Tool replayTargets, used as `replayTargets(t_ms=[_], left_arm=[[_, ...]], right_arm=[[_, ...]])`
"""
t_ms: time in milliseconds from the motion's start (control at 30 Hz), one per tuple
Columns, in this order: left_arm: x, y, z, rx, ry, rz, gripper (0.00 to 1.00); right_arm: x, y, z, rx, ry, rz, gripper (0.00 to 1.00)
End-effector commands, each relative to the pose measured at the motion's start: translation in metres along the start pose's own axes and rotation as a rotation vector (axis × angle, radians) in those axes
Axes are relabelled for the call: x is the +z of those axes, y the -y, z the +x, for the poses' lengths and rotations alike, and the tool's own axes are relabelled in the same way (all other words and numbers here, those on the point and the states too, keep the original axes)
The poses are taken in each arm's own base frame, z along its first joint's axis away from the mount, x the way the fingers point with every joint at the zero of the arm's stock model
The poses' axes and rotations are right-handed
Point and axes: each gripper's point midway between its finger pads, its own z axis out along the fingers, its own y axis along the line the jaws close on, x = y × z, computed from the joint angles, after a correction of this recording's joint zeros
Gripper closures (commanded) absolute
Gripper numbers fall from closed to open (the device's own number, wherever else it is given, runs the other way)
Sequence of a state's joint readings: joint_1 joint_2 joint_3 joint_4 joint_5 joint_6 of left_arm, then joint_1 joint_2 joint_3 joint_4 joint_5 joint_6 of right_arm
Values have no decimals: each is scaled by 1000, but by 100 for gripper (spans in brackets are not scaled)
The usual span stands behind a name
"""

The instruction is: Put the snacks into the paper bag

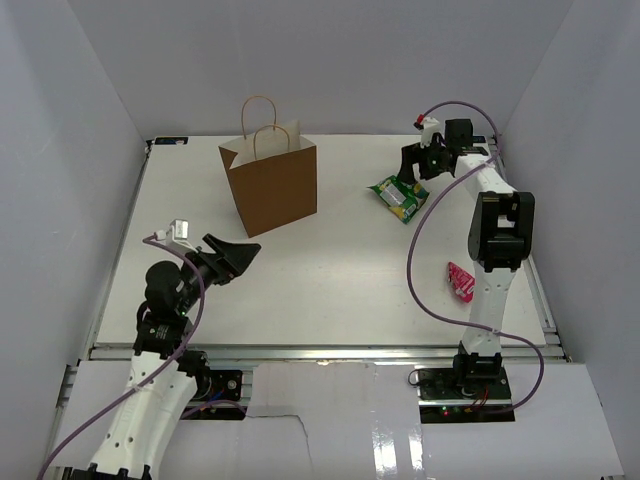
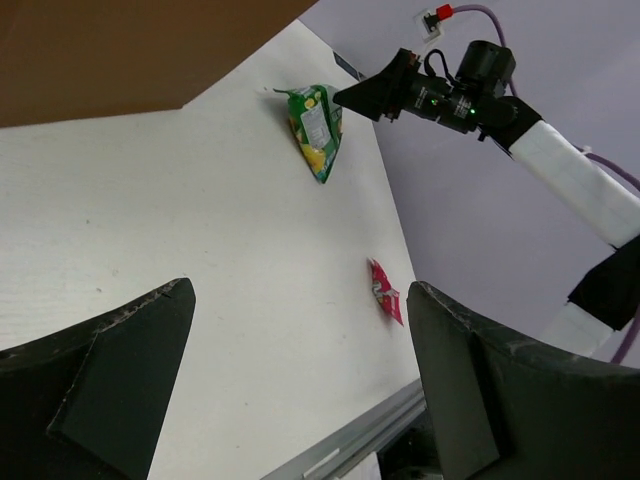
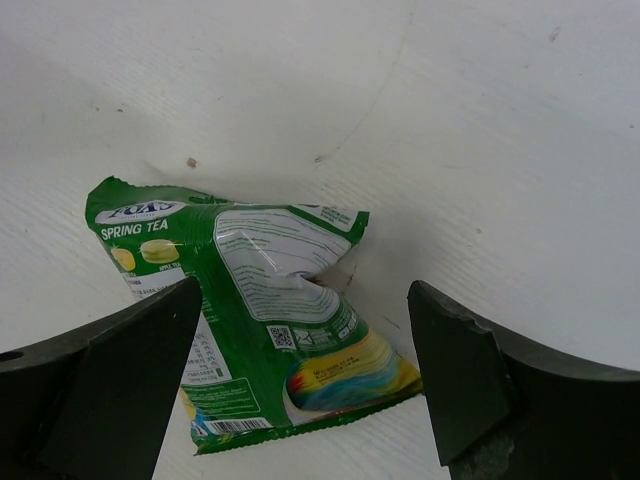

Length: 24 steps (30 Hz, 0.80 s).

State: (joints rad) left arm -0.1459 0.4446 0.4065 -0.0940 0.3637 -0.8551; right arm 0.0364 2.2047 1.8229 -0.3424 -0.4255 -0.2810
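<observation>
The white counter (image 1: 340, 270) carries the brown bag (image 1: 272, 185), upright at the far left-centre. The right gripper (image 3: 305, 295) hangs over the far right, its jaws apart. The green packet (image 3: 270, 330) lies flat between them, ungripped. The left gripper (image 2: 300, 288) is also spread and holds nothing, near the bag's front. A red packet (image 1: 461, 280) lies by the right edge.

The place is a robotics lab test cell. A flat white tabletop (image 1: 330, 285) is boxed in on three sides by plain white panel walls (image 1: 70, 150). A silver aluminium extrusion rail (image 1: 320, 351) runs along its near edge, where a white-and-black left arm (image 1: 140, 410) and right arm (image 1: 492, 285) are bolted, trailing purple cables (image 1: 409, 265).
</observation>
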Motion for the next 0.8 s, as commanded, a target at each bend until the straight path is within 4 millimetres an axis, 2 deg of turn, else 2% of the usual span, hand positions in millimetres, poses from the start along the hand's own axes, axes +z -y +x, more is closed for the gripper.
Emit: replayTargets(t_ms=[0,200,233,300,333,400,467,500,600,633,667,700,733,767], left_arm=[[4,4,12,-82,-56,42,2],[10,2,27,-162,-124,80,2],[11,5,29,-163,-131,96,2],[13,3,31,-187,-144,97,2],[14,3,32,-193,-148,99,2],[17,2,34,-203,-162,93,2],[20,0,40,-211,-192,82,2],[22,2,40,-211,-198,84,2],[32,6,47,-212,-235,84,2],[36,8,58,-216,-273,86,2],[40,10,60,-215,-271,88,2],[43,12,64,-214,-280,93,2],[46,22,69,-207,-296,124,2],[53,18,78,-213,-322,104,2]], right_arm=[[3,-20,-21,-1,59,-117,12],[14,-28,4,28,19,-173,23],[14,-28,7,27,14,-173,31],[15,-29,15,37,-2,-181,38],[14,-30,17,40,-5,-186,49],[10,-34,19,47,-6,-203,58],[4,-37,19,45,-1,-221,71],[3,-40,23,50,-10,-229,92],[-6,-53,28,53,-22,-279,92],[-13,-58,24,37,-11,-294,92],[-18,-63,24,33,-9,-317,92],[-24,-70,22,20,-1,-347,92],[-38,-86,19,-2,19,-415,92],[-47,-95,17,-22,34,-455,92]])
